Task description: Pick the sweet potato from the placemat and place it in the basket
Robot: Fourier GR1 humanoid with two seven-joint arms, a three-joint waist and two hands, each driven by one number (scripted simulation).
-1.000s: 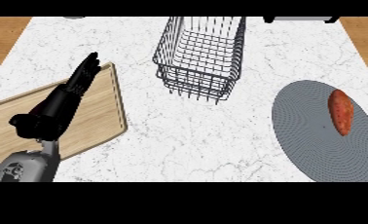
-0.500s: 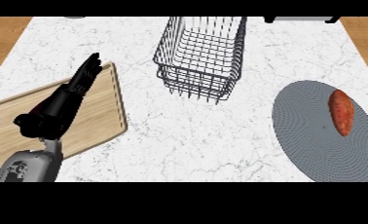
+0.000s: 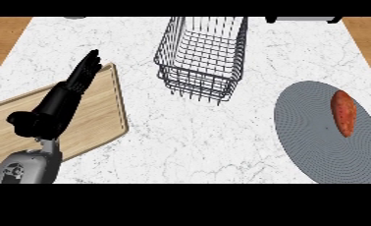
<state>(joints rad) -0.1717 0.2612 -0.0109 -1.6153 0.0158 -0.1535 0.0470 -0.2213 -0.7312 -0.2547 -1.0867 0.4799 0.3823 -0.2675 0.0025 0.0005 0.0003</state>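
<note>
1. At the right edge of the frame I see the reddish-orange sweet potato point(image 3: 343, 112). It lies lengthwise on the upper right part of the round grey ribbed placemat point(image 3: 308, 136), which runs out of view on the right.
2. The dark wire basket point(image 3: 196, 83) stands upright at upper centre on the white marbled counter point(image 3: 206, 146). It is well apart from the placemat and has nothing inside that I can see.
3. My black left hand point(image 3: 52, 114) shows at the left of the frame, above the pale wooden cutting board point(image 3: 101, 119). Its fingers point(image 3: 87, 69) are straight and held close together, pointing toward the upper right, and they hold nothing.
4. The grey forearm point(image 3: 29, 167) behind it enters at the lower left corner.
5. The left hand is far across the counter from the sweet potato, with the basket between them and higher in the frame.
</note>
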